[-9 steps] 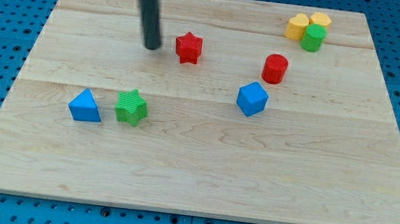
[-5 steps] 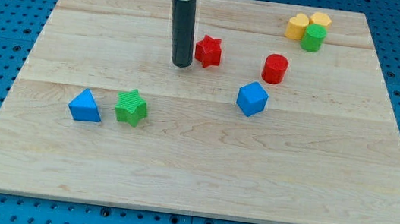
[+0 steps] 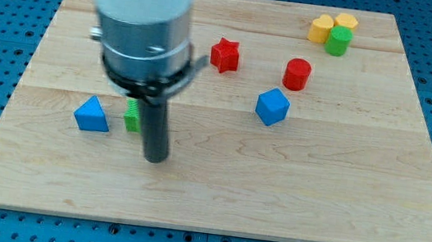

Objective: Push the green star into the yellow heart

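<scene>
My tip (image 3: 154, 159) just below-right of green star (image 3: 131, 116), rod hiding most; contact unclear.

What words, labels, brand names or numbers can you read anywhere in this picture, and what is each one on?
None: no text, number or sign is legible.
The wooden board shows only grain.
The blocks, such as the green star, blue triangle and red star, are plain.
The arm's grey housing is blurred, with no readable marking.
My tip is plain dark, just right of and below the green star.

Green star (image 3: 131, 115) mostly behind rod (image 3: 157, 126)
</scene>
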Robot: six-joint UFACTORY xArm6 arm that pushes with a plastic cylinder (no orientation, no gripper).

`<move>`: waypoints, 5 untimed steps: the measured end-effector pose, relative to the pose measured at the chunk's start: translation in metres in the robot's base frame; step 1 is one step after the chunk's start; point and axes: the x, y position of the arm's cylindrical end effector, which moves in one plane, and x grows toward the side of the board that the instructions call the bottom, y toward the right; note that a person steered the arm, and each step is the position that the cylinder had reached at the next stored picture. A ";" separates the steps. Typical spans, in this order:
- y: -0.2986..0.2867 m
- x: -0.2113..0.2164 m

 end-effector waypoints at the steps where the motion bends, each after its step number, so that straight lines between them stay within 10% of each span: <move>1: 0.009 -0.087; 2: 0.000 -0.109; 4: 0.016 -0.008; 5: -0.025 -0.055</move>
